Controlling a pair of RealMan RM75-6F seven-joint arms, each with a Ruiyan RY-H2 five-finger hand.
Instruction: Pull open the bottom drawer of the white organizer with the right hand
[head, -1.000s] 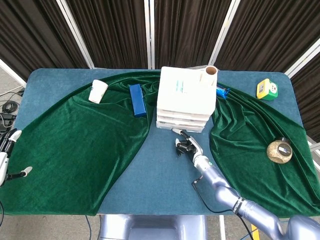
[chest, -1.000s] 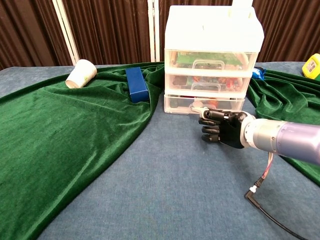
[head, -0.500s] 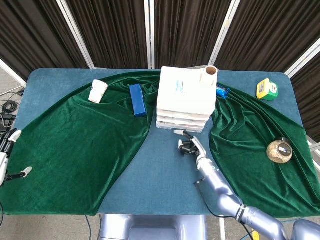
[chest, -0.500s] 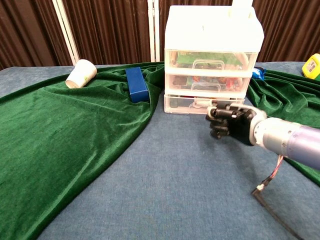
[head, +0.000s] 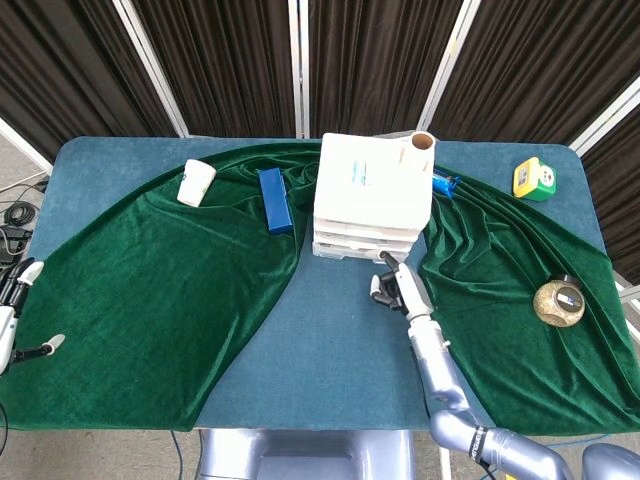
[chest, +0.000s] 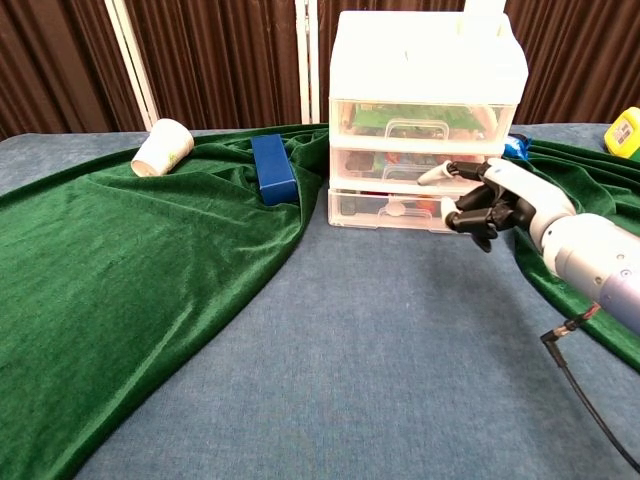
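Three translucent boxy plastic drawers (chest: 415, 165)

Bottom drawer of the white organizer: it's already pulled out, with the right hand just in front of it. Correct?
Not quite. The bottom drawer is still flush with the white organizer, as the chest view shows. The right hand is just in front of it, holding nothing.

Head view overhead; chest view low, frontal; both share organizer (head: 371, 196).
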